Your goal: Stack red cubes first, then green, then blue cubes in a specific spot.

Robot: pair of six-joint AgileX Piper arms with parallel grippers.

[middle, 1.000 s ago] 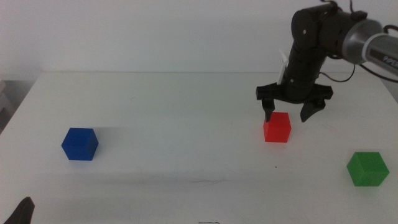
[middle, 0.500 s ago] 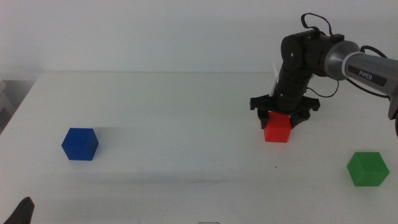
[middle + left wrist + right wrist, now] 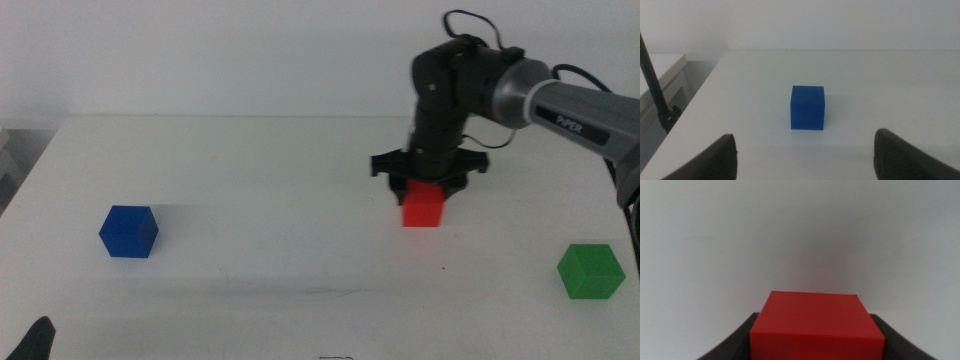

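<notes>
The right gripper and the red cube had shifted leftward across the counter since the earlier frame, its jaws closed against the cube's sides. The left gripper waited at the near left corner, jaws spread wide and holding nothing. The plain white counter met a pale wall behind. Three cubes were counted, one of each colour: the green cube near right, the blue cube at left, the red farther back. Only the left wrist view showed a dark stand beyond the counter's edge.
</notes>
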